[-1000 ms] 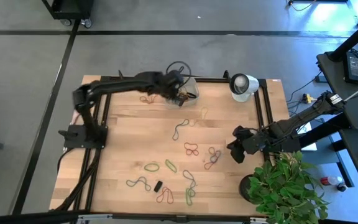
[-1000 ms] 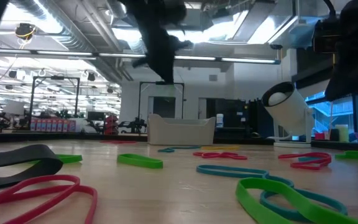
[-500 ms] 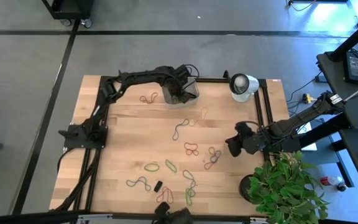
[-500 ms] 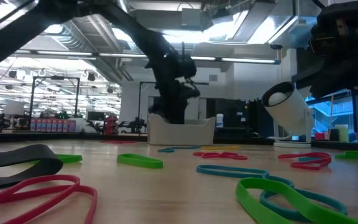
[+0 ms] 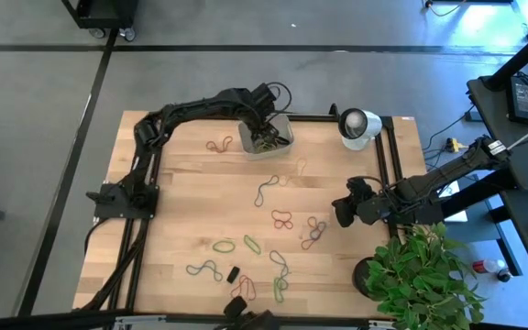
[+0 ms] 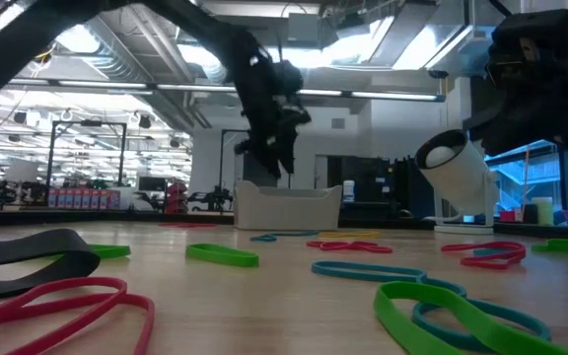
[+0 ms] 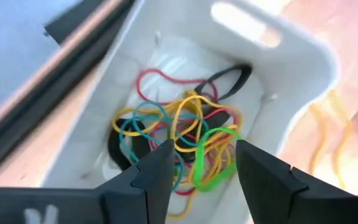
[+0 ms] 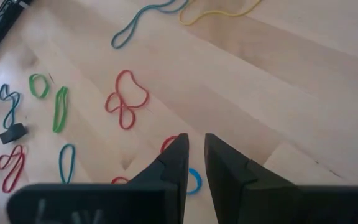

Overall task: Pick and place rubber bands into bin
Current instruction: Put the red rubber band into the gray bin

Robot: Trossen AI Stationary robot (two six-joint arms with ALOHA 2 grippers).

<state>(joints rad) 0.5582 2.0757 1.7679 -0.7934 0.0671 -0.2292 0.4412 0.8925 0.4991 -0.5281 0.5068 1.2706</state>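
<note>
a: where's the left pincer (image 5: 266, 117)?

b: right above the bin (image 5: 280, 145) at the tabletop's (image 5: 181, 220) far edge, fingers (image 7: 157, 169) partly open, nothing between them. a tangle of rubber bands (image 7: 179, 140) lies in the bin beneath it.

a: and the right pincer (image 5: 342, 210)?

b: over the tabletop's right side, fingers (image 8: 176, 158) narrow, gripping nothing. loose bands (image 5: 282, 220) lie scattered on the wood nearby.
</note>
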